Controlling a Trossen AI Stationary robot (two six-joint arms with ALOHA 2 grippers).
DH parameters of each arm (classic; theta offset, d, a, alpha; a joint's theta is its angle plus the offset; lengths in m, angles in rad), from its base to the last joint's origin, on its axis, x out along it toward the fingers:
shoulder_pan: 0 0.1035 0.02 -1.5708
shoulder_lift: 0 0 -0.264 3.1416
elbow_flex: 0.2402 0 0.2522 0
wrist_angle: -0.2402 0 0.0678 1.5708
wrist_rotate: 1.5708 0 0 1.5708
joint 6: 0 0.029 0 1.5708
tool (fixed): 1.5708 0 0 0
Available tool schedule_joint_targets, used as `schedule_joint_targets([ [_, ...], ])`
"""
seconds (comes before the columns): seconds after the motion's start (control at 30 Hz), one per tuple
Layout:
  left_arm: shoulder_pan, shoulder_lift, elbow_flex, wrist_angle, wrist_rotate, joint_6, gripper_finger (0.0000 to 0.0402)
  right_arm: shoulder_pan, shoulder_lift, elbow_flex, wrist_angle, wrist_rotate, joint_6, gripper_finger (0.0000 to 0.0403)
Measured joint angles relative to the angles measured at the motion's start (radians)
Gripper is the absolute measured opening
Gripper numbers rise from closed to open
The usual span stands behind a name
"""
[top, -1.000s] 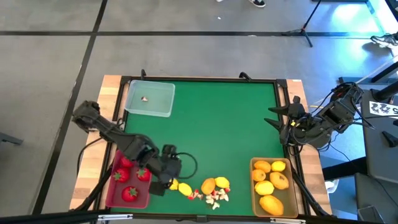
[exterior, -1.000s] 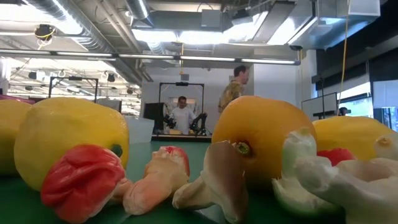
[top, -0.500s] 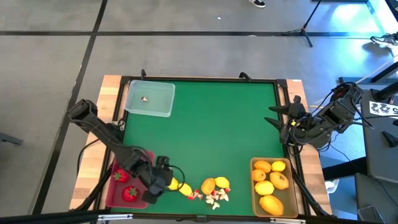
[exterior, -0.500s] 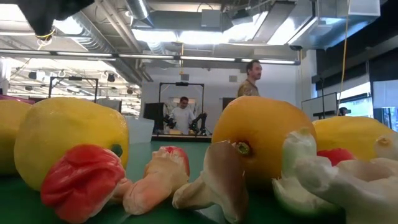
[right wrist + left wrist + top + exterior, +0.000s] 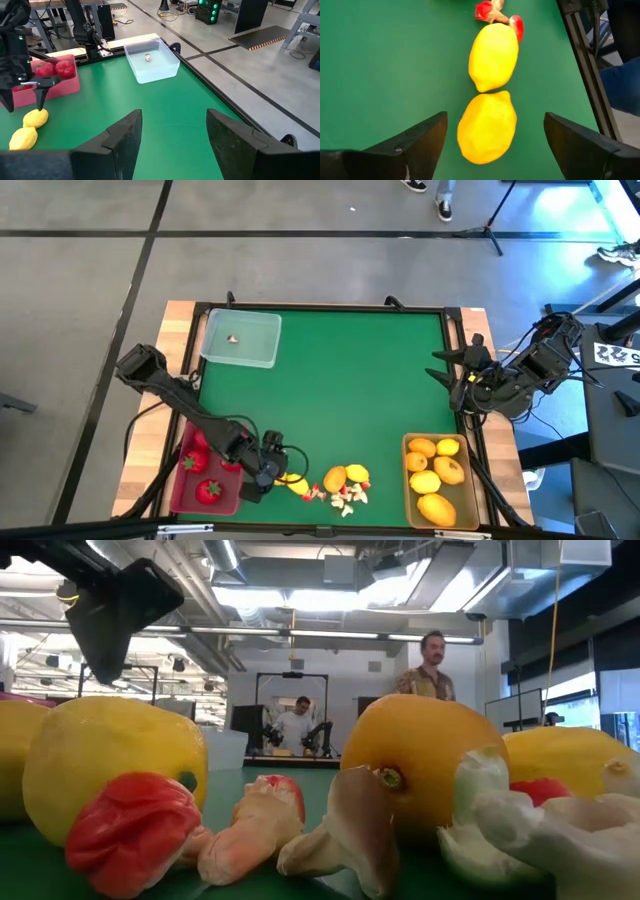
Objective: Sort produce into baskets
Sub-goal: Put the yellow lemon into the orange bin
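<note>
High view, lower left: the left gripper [image 5: 284, 476] hangs open-fingered over a yellow lemon [image 5: 298, 483] beside the red basket [image 5: 180, 490], right gripper [image 5: 447, 376] open at right edge

The left end effector [image 5: 287, 477] now hangs over the two yellow lemons [image 5: 490, 95] by the red basket [image 5: 183, 495], lower than before. In the room behind, a person [image 5: 428, 670] stands further right.

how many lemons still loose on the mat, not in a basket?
3. Two lie end to end under the left gripper, one more sits by the small bits. Gripper may hide others.
</note>
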Motion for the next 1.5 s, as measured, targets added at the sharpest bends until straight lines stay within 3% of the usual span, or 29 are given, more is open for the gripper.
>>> schedule_joint_targets([
  [0.5, -0.019, 0.042, 0.000, 0.020, 0.014, 0.006, 0.0326, 0.000, 0.000, 0.000, 0.000, -0.001, 0.000, 0.0221],
  [1.03, -0.012, 0.171, -0.002, 0.023, 0.041, 0.059, 0.0325, 0.000, 0.000, 0.000, 0.003, -0.001, 0.000, 0.0221],
  [1.5, 0.012, 0.167, -0.045, 0.066, 0.059, 0.068, 0.0253, 0.000, 0.000, 0.000, 0.002, -0.001, 0.007, 0.0221],
])
